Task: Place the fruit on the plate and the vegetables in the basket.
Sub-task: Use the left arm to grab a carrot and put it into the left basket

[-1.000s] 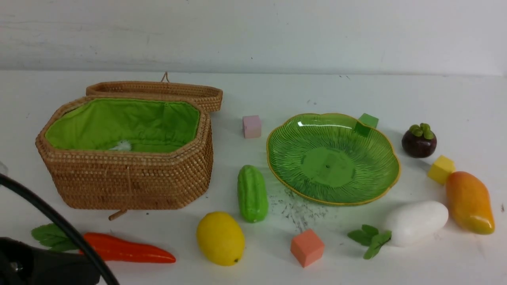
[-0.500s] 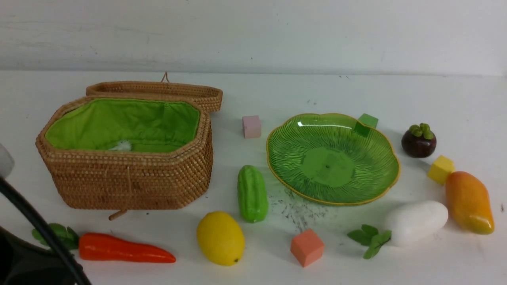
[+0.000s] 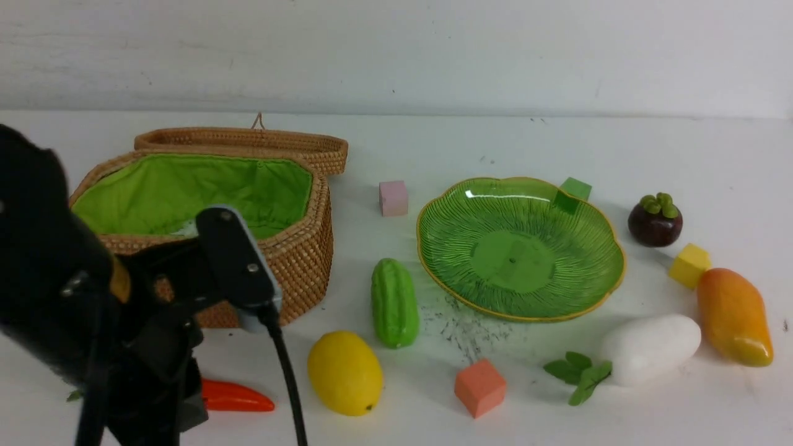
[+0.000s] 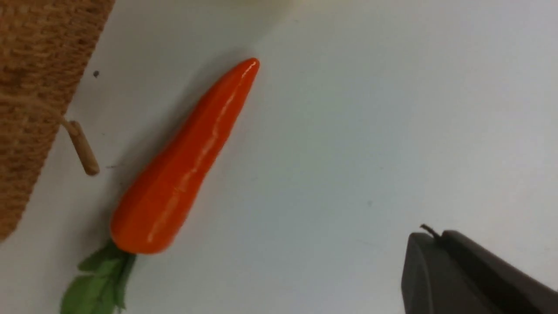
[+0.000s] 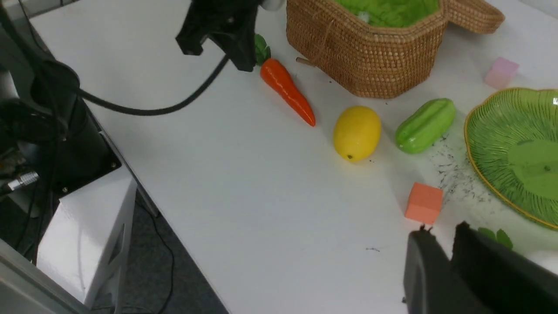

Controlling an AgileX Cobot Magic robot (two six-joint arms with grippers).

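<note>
left wrist view: the left gripper [image 4: 436, 239], jaws pressed together and clear of the carrot [image 4: 183, 165], should spread, straddle its thick middle, then close gently.

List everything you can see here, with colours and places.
basket: one, tan wicker, green lining, left.
plate: one, green glass, empty, centre-right.
cucumber: one, green, between basket and plate.
lemon: one, yellow, in front of cucumber.
carrot: one, orange, front left.
radish: one, white, in front of plate.
mango: one, orange-yellow, far right.
mangosteen: one, dark purple, right of plate.
cubes: four; pink cube, green cube, yellow cube, orange cube, around plate.
table: one, white.
left gripper: one, black, beside carrot, closed.
right gripper: one, black, outside front view.
</note>
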